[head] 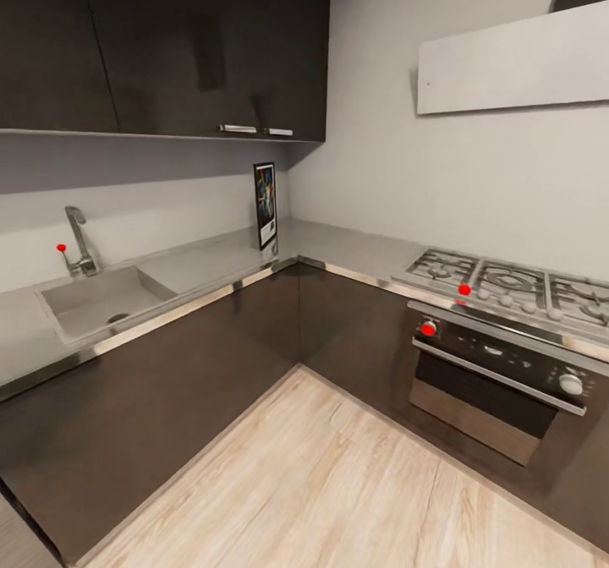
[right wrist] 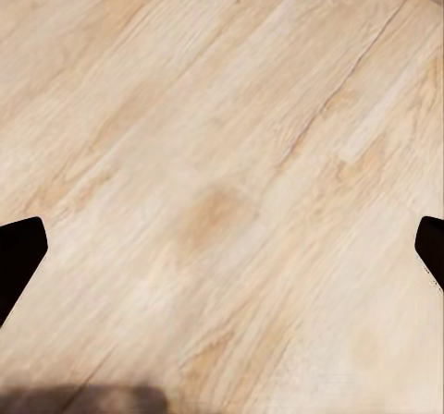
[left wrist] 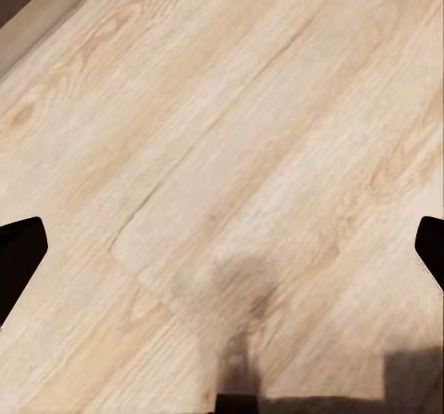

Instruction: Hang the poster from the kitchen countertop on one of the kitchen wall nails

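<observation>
The poster stands upright on the pale grey worktop, in the inner corner, its back to the wall under the dark upper cabinets. The sink lies along the left run, the hob and oven along the right. My left claw and right claw both hang over wooden floor, tips spread wide apart, holding nothing.
</observation>
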